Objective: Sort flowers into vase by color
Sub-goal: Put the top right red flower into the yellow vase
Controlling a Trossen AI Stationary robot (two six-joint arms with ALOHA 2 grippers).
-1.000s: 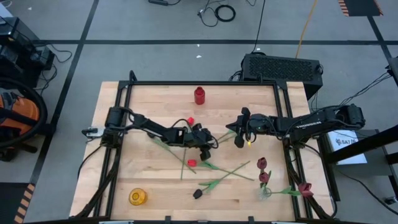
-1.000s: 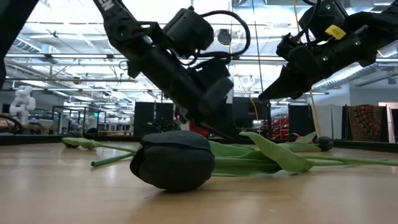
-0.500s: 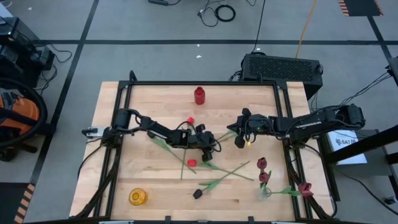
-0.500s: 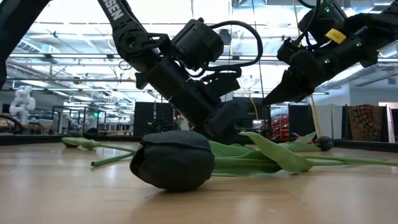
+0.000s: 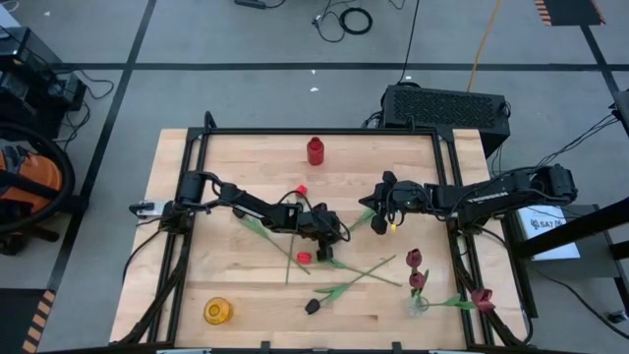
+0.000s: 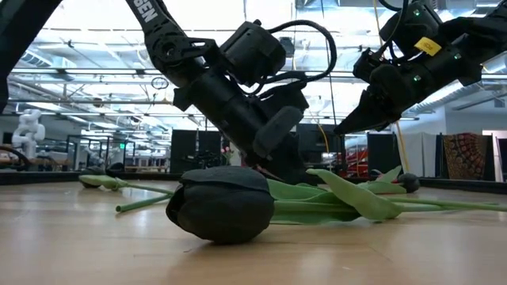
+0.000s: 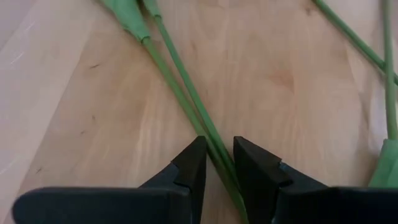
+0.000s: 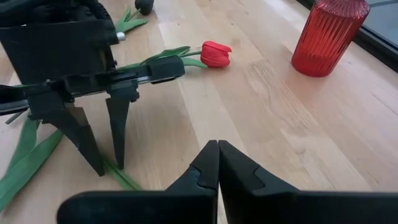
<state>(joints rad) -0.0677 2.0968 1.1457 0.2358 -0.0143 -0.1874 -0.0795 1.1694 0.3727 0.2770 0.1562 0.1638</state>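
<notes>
The left end effector [image 5: 337, 236] was down at the middle of the pale wooden bench [image 5: 246, 285], its two dark fingers [image 7: 189, 168] set narrowly apart astride a thin green stem [image 7: 186, 99], and I could not tell whether they had bitten on it. The right end effector [image 5: 377, 224] hung close by, its fingers pressed together on nothing. As for progress, I'd have called it an early-to-middle stage: three dark maroon tulips [image 5: 417, 280] stood gathered at the clear vase [image 5: 420, 305] near the right edge, while the ribbed red vase [image 5: 314, 150] at the far side and the small yellow vase [image 5: 217, 312] at the near-left corner looked empty. Bright red tulips [image 5: 303, 258] and a black tulip [image 5: 312, 307] lay loose across the middle, so most of the sorting was left.
</notes>
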